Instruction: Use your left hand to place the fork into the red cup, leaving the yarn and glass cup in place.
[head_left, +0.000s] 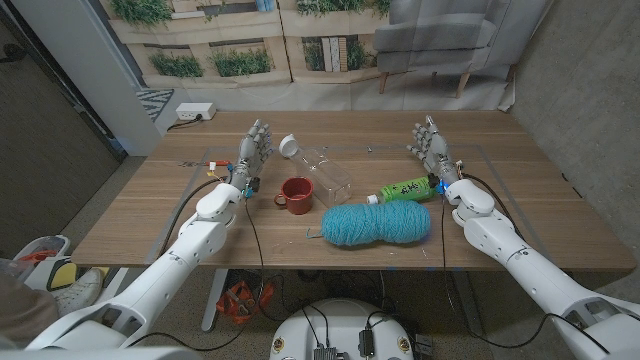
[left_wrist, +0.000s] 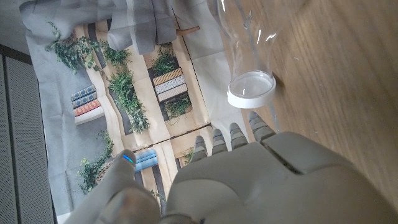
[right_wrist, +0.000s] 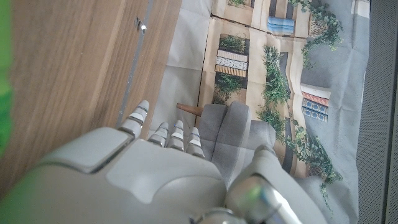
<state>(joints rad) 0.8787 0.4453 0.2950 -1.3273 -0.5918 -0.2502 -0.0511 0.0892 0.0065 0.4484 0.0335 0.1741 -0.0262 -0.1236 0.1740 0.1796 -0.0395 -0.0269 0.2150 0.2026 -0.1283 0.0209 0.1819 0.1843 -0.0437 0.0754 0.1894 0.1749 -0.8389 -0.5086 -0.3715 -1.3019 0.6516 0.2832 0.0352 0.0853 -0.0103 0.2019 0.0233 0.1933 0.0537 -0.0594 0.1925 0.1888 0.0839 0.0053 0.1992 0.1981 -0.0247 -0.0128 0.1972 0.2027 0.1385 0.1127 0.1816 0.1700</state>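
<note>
Red cup (head_left: 297, 193): upright on table near middle, handle toward robot's left, mouth open. Teal yarn (head_left: 376, 223): fat two-lobed skein lying on its side, just right of cup and nearer the robot. Clear glass cup (head_left: 320, 164): lying on its side behind red cup, white end (left_wrist: 251, 89) pointing far-left. Fork: cannot make out.

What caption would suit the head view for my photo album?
Two robot hands, left hand and right hand, wait beside a red cup, clear bottle, green bottle and teal yarn.
</note>
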